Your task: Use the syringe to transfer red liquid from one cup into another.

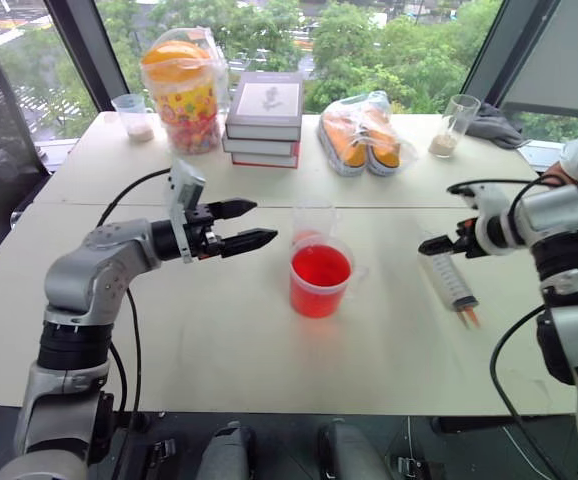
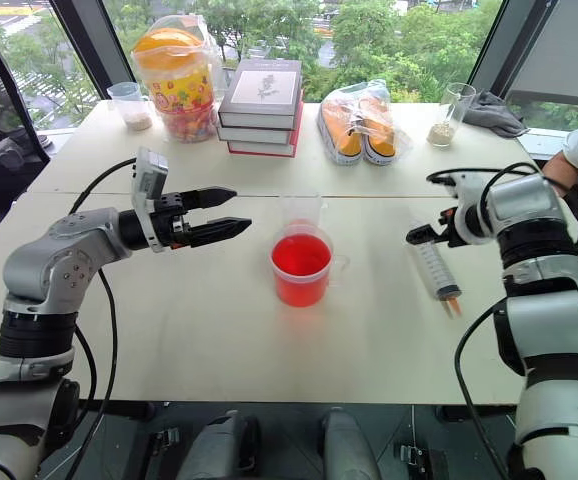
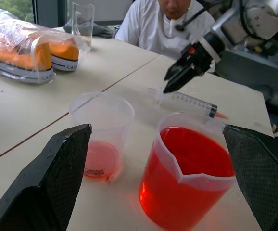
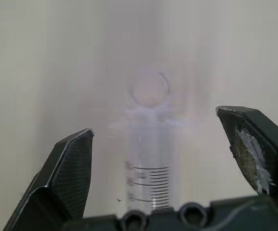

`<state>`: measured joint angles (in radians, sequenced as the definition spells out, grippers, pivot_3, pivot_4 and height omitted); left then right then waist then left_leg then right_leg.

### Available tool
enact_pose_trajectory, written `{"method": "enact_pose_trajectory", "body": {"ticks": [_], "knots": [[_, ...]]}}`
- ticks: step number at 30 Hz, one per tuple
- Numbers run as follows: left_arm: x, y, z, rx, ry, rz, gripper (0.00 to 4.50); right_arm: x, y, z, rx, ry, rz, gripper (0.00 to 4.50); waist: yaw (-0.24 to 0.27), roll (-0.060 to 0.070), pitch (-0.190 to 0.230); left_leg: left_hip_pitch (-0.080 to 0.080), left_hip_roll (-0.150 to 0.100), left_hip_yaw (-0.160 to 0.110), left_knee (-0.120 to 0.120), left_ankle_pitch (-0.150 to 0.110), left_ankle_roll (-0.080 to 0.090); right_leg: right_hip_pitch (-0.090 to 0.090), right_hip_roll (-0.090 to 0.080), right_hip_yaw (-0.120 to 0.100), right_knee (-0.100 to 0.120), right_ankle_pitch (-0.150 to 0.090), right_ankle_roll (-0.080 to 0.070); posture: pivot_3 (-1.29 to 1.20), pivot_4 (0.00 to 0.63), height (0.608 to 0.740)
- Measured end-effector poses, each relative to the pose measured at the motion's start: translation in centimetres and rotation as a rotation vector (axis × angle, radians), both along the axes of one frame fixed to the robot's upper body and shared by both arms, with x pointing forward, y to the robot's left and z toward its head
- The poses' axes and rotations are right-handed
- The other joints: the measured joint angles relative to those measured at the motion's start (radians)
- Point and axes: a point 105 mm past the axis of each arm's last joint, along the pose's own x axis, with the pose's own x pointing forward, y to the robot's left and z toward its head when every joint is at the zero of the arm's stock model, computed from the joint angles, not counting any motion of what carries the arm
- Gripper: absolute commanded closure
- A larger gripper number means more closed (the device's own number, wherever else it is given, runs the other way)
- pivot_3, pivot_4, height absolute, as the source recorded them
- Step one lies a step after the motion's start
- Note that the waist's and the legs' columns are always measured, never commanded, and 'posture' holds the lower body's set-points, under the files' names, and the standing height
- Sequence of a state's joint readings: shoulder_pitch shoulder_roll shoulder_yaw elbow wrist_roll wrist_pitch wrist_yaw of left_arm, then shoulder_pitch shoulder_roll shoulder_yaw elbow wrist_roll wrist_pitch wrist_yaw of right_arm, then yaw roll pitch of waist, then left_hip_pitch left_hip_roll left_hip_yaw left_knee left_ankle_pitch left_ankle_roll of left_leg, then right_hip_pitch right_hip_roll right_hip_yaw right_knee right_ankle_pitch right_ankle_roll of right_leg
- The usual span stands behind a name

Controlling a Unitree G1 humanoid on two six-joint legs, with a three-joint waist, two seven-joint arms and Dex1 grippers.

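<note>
Clear ribbed syringe [image 1: 451,283] flat on table; translucent red cup [image 1: 320,281] round-rimmed.

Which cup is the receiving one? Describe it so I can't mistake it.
Start at the stack of books at the table's far edge and come toward the robot to the wide red cup. The slim clear cup stands just behind it, colourless, with only a thin red film at its bottom.
</note>
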<state>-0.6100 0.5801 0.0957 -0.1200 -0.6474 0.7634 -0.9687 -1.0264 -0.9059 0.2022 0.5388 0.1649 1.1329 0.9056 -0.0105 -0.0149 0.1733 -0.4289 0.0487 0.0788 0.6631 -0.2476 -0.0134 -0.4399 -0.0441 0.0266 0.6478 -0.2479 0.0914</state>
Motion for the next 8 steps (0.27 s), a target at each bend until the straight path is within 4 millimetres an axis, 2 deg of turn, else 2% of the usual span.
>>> {"method": "enact_pose_trajectory", "body": {"ticks": [3, 8], "knots": [[-0.2, 1.0, -0.6, 0.021, 0.031, 0.018, 0.0, -2.1, 0.5, 2.1, -0.01, -0.072, 0.093, 0.05, -0.001, 0.0, 0.0, 0.0, 0.0, 0.0, 0.0, 0.0, 0.0, 0.0, 0.0, 0.0, -0.001, 0.0, 0.0, 0.0, 0.15, 0.74], [-0.8, 2.6, -1.2, 0.091, 0.056, 0.023, 0.0, -8.1, 3.7, 2.9, 0.025, -0.107, 0.345, 0.05, -0.004, 0.0, 0.0, 0.001, 0.0, 0.0, 0.0, 0.0, 0.0, 0.001, 0.0, 0.0, 0.0, 0.0, 0.0, 0.0, 0.15, 0.74]]}}
